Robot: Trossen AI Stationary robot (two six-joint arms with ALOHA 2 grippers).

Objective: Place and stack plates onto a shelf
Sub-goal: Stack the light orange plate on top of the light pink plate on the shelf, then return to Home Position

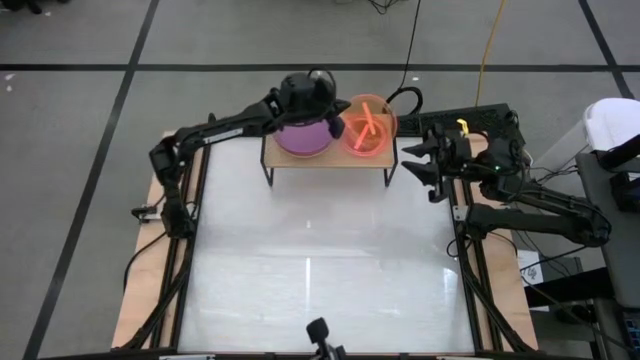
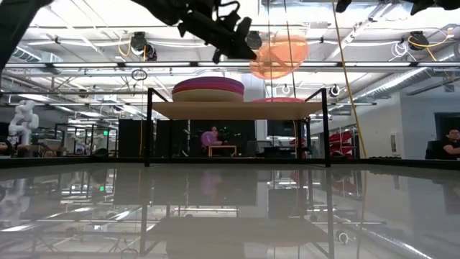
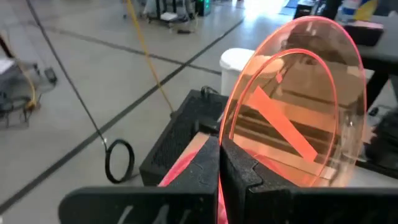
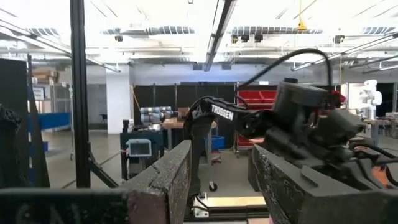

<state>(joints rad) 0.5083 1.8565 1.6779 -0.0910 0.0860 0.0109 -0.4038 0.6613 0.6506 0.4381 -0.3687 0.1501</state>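
Note:
The light-wood shelf (image 1: 330, 155) (image 2: 237, 109) stands at the table's far edge. On its left half rests a stack of plates (image 1: 303, 137) (image 2: 208, 89), purple-magenta on top and beige below. A flat pink plate (image 2: 277, 100) lies on its right half. My left gripper (image 1: 336, 118) (image 2: 244, 39) (image 3: 219, 168) is above the shelf's middle, shut on a translucent orange plate (image 1: 369, 126) (image 2: 280, 56) (image 3: 298, 99). My right gripper (image 1: 413, 161) (image 4: 221, 180) waits open just off the shelf's right end. My left gripper pinches the orange plate's rim (image 3: 225, 143) between its two fingers, on the side of the plate toward the table's left. The fingers come from the left and slant down. The plate is lifted clear and tilts steeply above the shelf's right half and the pink plate.
The white tabletop (image 1: 320, 260) spreads out near of the shelf. The table's black frame rails (image 1: 465, 250) run along both sides. A yellow cable (image 1: 487, 50) and a black cable (image 1: 405, 95) hang behind the shelf. The camera mount (image 1: 320, 335) is at the near edge.

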